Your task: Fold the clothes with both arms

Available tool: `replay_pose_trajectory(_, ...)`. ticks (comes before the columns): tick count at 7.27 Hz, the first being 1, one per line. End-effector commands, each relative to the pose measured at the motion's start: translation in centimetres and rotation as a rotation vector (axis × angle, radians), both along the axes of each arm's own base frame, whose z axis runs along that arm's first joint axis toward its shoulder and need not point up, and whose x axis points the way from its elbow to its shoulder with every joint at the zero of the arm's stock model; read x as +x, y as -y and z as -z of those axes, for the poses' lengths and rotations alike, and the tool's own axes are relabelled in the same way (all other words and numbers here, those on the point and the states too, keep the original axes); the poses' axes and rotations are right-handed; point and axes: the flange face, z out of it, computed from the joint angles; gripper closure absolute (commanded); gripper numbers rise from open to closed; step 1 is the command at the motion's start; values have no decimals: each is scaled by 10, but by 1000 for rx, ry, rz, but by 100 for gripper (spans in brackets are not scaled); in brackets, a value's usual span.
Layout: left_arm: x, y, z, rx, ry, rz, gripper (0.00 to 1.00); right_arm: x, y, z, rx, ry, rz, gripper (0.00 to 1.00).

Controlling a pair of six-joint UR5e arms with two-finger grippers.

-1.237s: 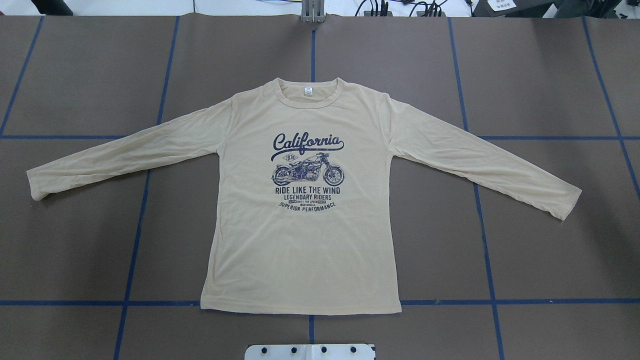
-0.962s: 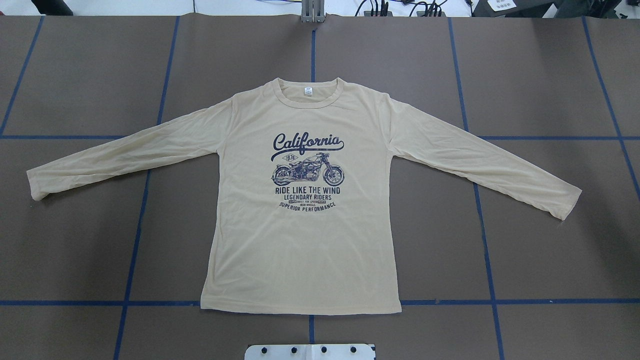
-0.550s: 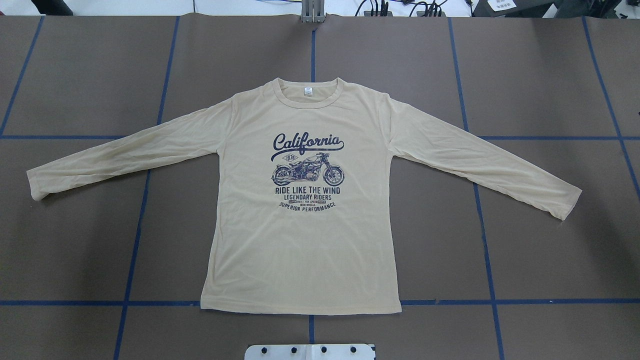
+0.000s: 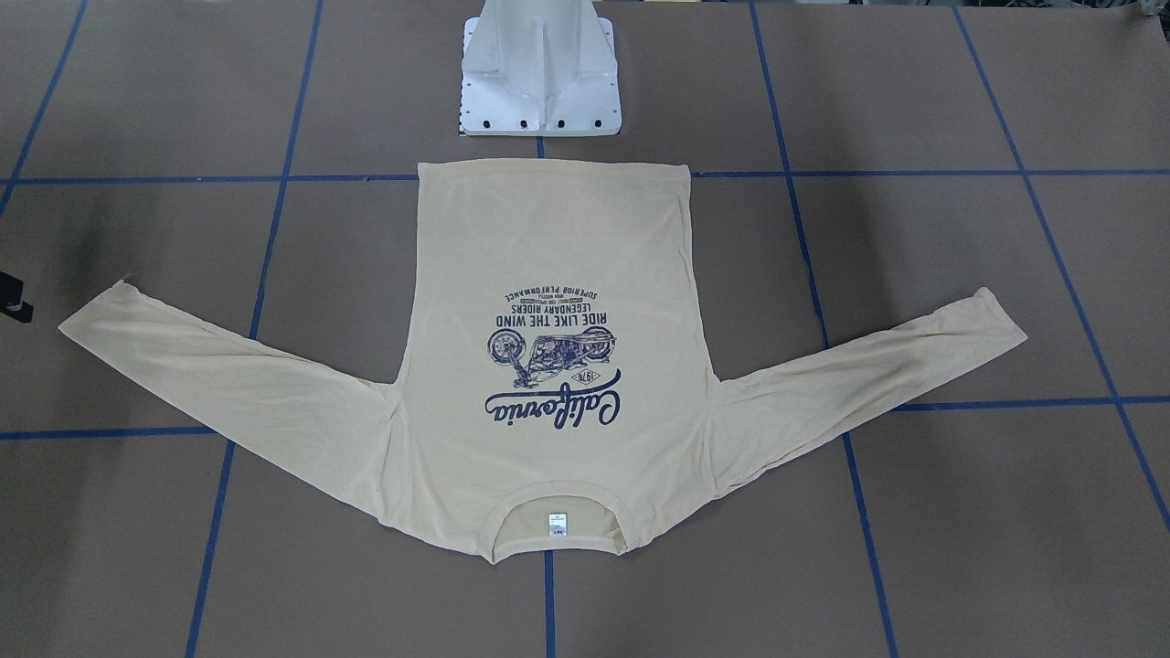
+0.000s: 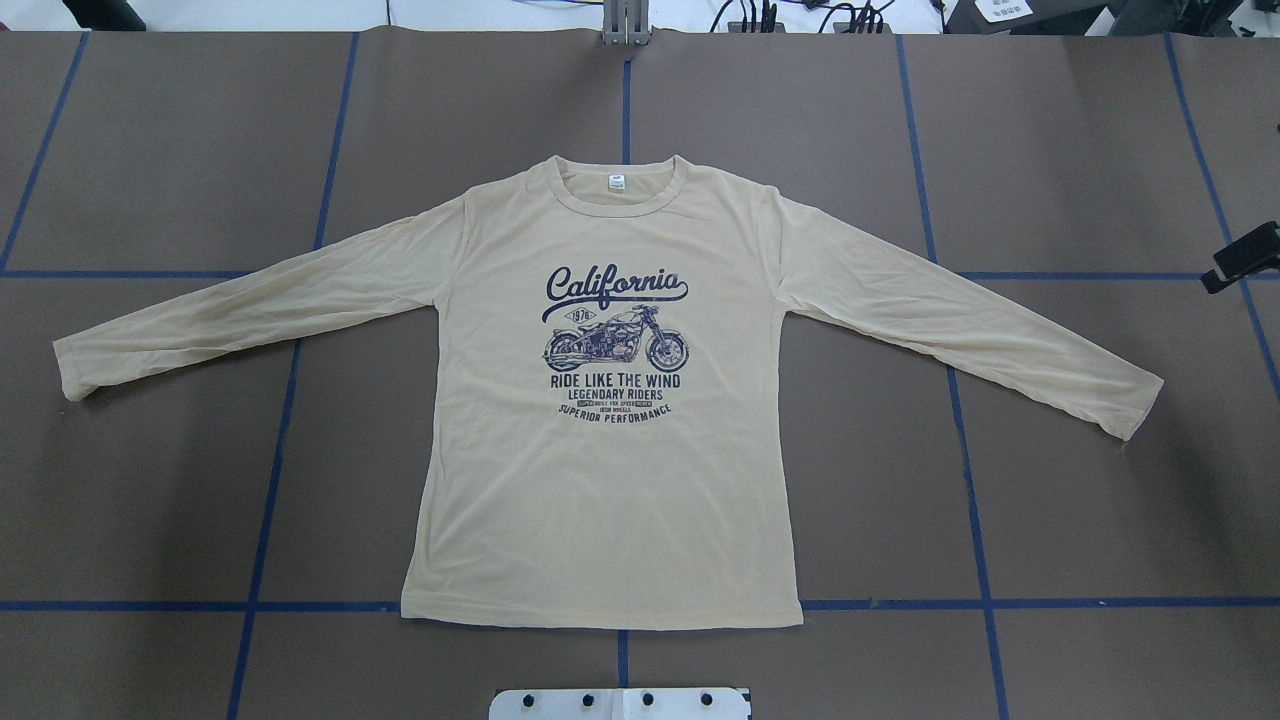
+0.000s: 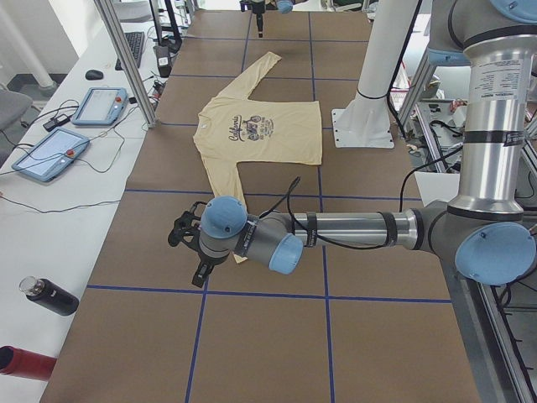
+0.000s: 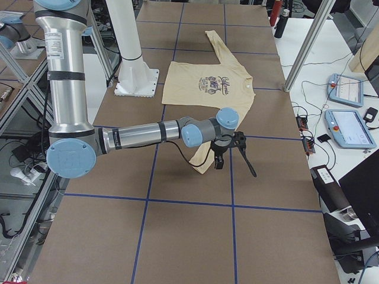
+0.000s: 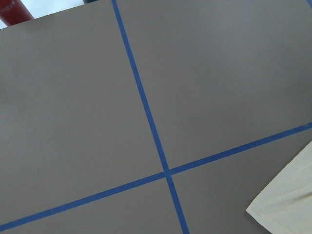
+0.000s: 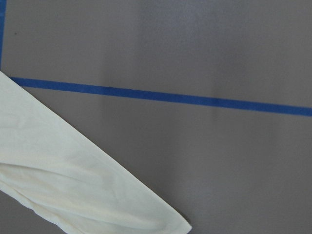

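The cream-yellow long-sleeved shirt (image 5: 610, 480) lies flat and face up on the brown table, sleeves spread, neck label (image 5: 617, 183) at the far side. It also shows in the front view (image 4: 548, 247). My right gripper (image 5: 1240, 258) shows only partly at the right edge of the overhead view, beyond the right cuff (image 5: 1135, 400). In the exterior right view (image 7: 234, 165) its jaws stand apart and empty above that cuff (image 9: 73, 185). My left gripper (image 6: 189, 245) hovers near the left cuff (image 8: 287, 204); it is open.
The white pedestal base (image 4: 541, 73) stands just in front of the hem. Blue tape lines (image 5: 620, 605) grid the table. A black bottle (image 6: 46, 295), a red bottle (image 6: 21, 363) and control tablets (image 6: 99, 105) sit on the side bench.
A black part of my right gripper has come into the overhead view at its right edge. The shirt has not moved.
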Motion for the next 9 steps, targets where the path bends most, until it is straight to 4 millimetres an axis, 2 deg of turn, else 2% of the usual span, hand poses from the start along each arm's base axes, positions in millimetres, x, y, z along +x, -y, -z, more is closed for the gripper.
replay_pose_trajectory(1, 7, 0, -1, -17, -12, -6, 1, -27, -28, -26, -123, 42, -127, 4)
replay_pose_trajectory(2, 7, 0, -1, -58, -27, 26, 1, -39, -26, -34, -192, 31, -160, 4)
replay_pose_trajectory(6, 7, 1, 4, -71, -34, 48, 1, -38, -28, -68, -273, -6, -184, 8)
replay_pose_trajectory(7, 7, 2, 5, -68, -33, 48, 1, -40, -23, -76, -266, 2, -189, 14)
replay_pose_trajectory(9, 7, 2, 7, -43, -33, 49, 1, -42, -20, -80, -275, 19, -222, 17)
